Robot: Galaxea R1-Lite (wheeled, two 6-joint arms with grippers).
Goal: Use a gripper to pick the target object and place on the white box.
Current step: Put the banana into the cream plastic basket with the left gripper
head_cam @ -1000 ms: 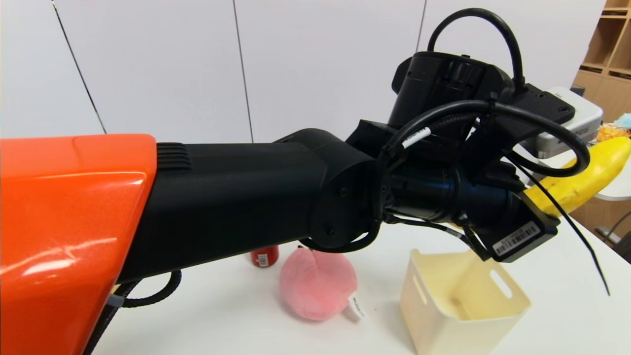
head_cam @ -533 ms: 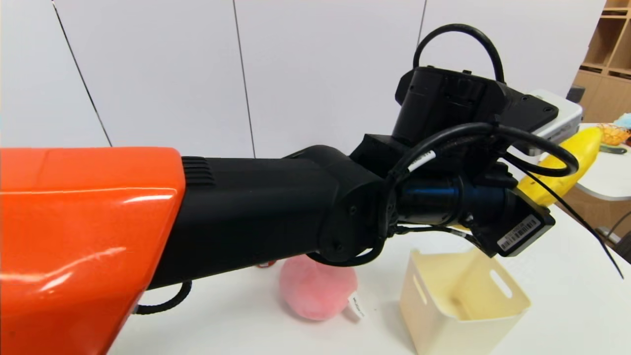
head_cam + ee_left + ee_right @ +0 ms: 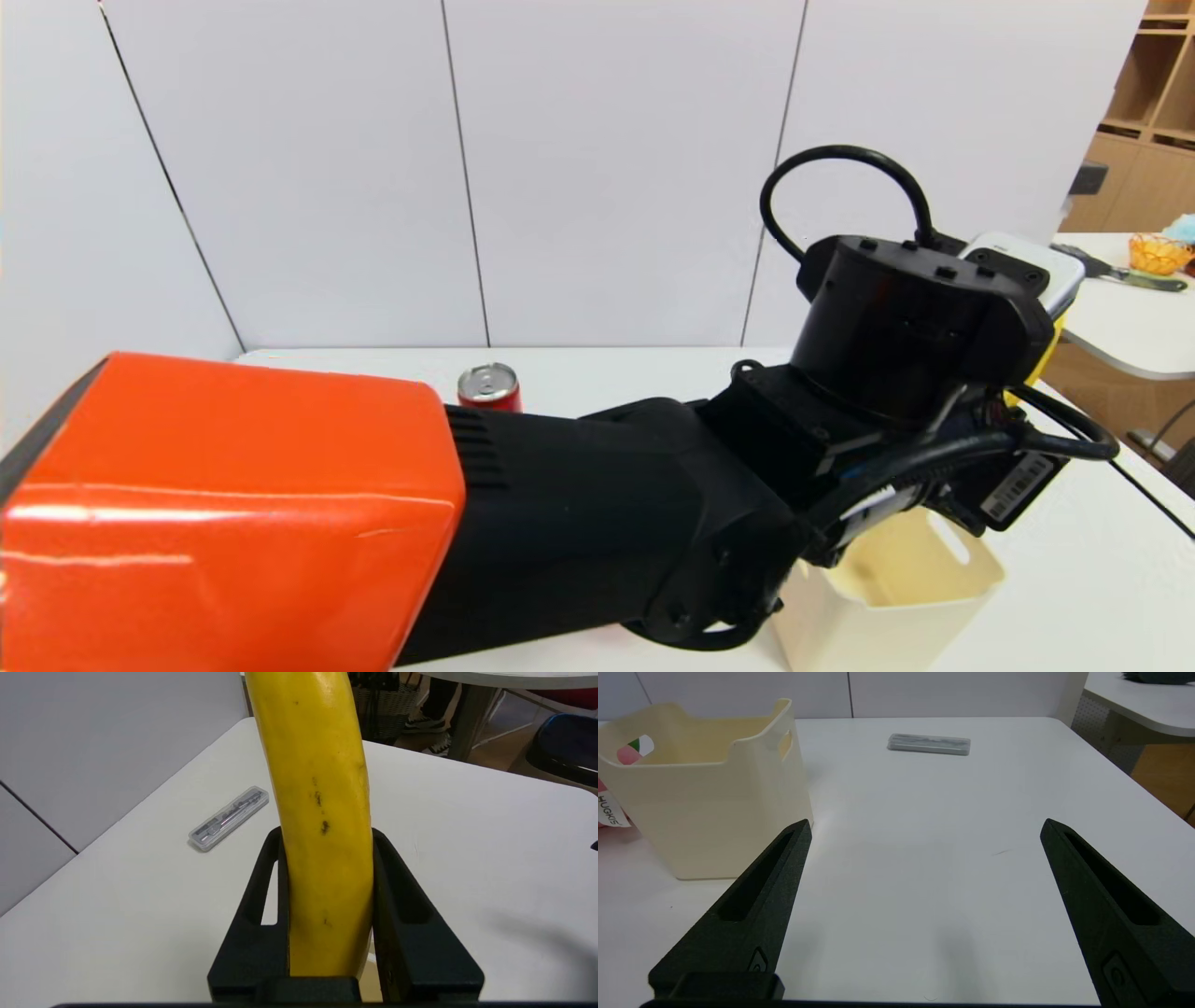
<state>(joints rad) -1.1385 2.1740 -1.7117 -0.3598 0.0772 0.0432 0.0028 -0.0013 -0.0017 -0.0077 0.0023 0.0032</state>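
Low in the right wrist view, the idle right gripper holds its jaws wide apart with nothing between them. The left gripper is closed on the speckled yellow banana, right of centre in the head view, near the cream handled bin at lower right. Beyond, left of centre, stands a red can.
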